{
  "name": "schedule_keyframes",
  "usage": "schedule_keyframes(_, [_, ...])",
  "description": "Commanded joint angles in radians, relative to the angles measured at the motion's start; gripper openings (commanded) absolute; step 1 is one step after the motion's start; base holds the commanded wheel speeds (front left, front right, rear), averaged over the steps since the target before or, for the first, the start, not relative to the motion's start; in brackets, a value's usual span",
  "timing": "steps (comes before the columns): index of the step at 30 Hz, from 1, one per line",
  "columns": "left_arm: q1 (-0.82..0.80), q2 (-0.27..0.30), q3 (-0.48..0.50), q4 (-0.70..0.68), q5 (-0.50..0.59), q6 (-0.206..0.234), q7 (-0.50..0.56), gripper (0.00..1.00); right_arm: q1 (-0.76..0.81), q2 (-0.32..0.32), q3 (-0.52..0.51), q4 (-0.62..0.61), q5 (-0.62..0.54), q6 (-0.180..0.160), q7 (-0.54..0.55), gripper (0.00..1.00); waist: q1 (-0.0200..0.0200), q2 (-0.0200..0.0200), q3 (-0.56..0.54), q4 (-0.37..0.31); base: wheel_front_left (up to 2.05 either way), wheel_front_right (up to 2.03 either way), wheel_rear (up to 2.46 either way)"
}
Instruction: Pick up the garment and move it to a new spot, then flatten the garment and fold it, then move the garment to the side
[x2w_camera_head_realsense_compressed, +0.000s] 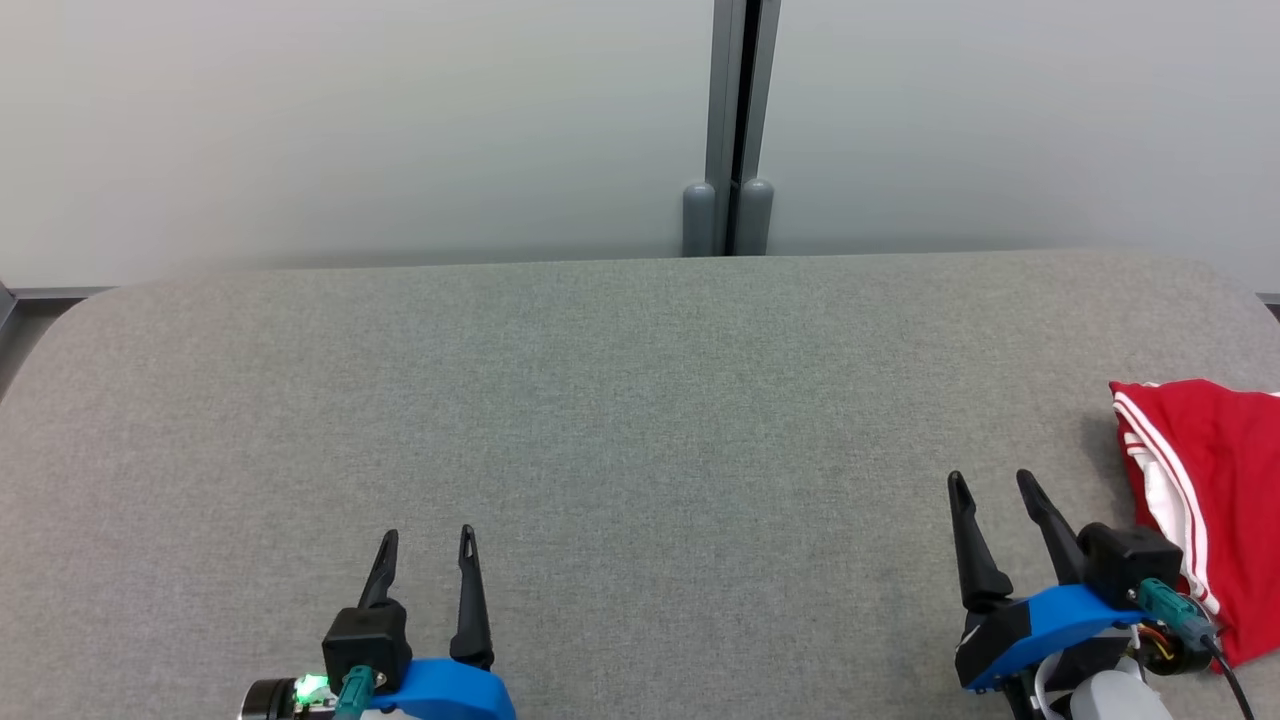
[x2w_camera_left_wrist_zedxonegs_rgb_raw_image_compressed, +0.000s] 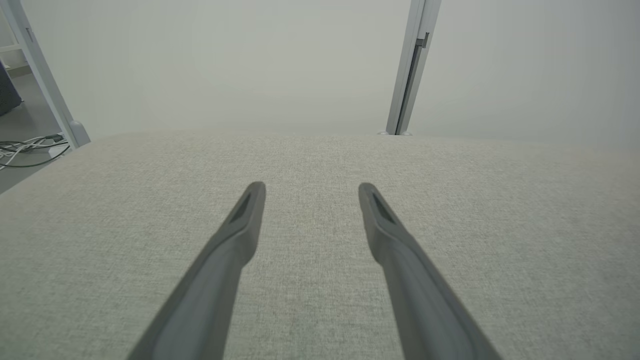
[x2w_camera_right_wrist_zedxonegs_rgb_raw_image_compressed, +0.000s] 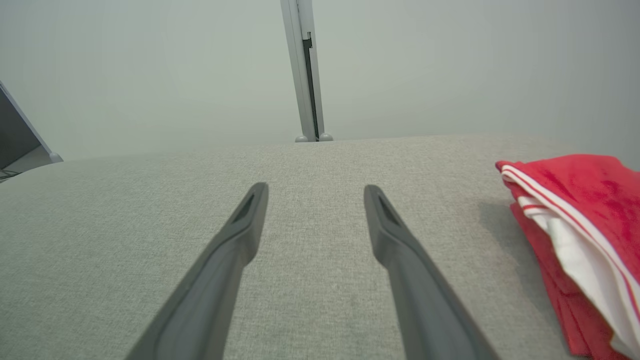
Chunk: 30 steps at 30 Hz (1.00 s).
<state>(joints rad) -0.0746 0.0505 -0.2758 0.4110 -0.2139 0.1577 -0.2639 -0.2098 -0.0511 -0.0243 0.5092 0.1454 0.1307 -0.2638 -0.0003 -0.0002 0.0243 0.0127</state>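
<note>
The garment (x2w_camera_head_realsense_compressed: 1215, 480), red with white stripes and a white inner layer, lies folded in a compact stack at the right-hand end of the grey fabric-covered tabletop (x2w_camera_head_realsense_compressed: 640, 400), partly cut off by the edge of the head view. The right gripper (x2w_camera_head_realsense_compressed: 991, 477) sits low over the near right area of the tabletop, just to the left of the garment. Its jaws are spread, hold nothing, and stand clear of the cloth. The left gripper (x2w_camera_head_realsense_compressed: 428, 533) sits over the near left area, well apart from the garment, with its jaws likewise spread and empty above bare fabric. A grey vertical post (x2w_camera_head_realsense_compressed: 735, 130) stands behind the far edge, between two pale wall panels.
</note>
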Motion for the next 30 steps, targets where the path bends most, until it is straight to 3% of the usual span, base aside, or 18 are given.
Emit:
schedule_keyframes(1, [0.008, 0.0, 0.013, -0.004, 0.002, -0.007, 0.0, 1.0, 0.019, -0.001, 0.004, 0.003, 0.009, 0.0, 0.0, 1.0, 0.0003, 0.0002, -0.012, -0.005, 0.0, 0.0, 0.0])
schedule_keyframes(14, [0.044, 0.0, 0.059, -0.032, 0.002, -0.05, 0.0, 1.0, 0.021, -0.001, 0.032, 0.011, 0.029, 0.0, 0.0, 1.0, 0.0003, 0.0002, -0.022, -0.009, 0.0, 0.0, 0.0])
schedule_keyframes(15, [0.034, 0.0, 0.062, -0.027, -0.003, -0.053, 0.0, 0.0, 0.014, 0.0, 0.03, 0.01, 0.026, 0.0, 0.0, 0.0, 0.0003, 0.0001, -0.022, -0.009, 0.0, 0.0, 0.0])
schedule_keyframes(19, [0.051, 0.0, 0.065, -0.005, -0.023, -0.056, 0.008, 0.0, 0.02, 0.003, 0.024, 0.038, 0.04, 0.0, 0.011, 0.0, 0.0004, 0.0001, -0.022, -0.009, 0.0, 0.0, 0.0])
schedule_keyframes(30, [0.036, 0.004, 0.109, -0.028, -0.233, -0.09, 0.059, 0.0, 0.031, 0.002, 0.005, -0.007, 0.254, 0.0, 0.069, 0.0, 0.0004, 0.0001, -0.022, -0.009, 0.0, 0.0, 0.0])
